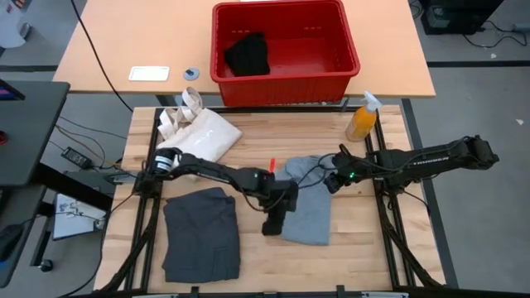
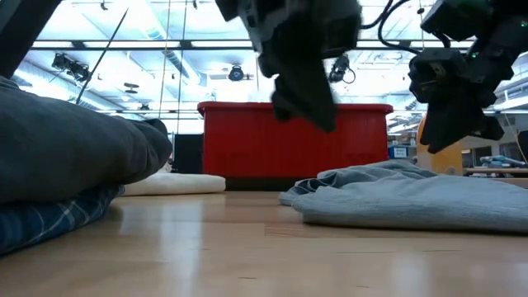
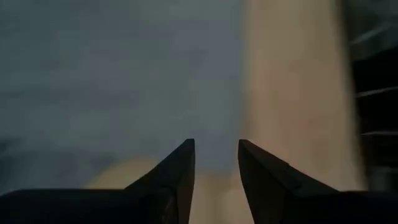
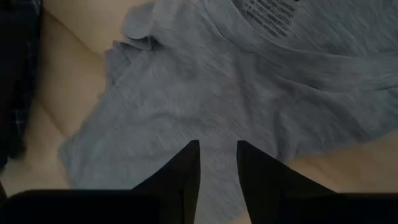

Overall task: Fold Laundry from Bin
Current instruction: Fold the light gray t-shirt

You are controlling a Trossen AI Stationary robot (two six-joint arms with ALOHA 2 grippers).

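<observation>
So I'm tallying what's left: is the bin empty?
No. One black piece lies in the red bin, against its left wall.

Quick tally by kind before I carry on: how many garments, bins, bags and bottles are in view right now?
Garments: 4 — light grey piece, dark charcoal-grey piece, plaid shirt under it, black piece in the bin
Bins: 1 — red bin
Bags: 1 — cream tote bag
Bottles: 1 — orange spray bottle
Total: 7
</observation>
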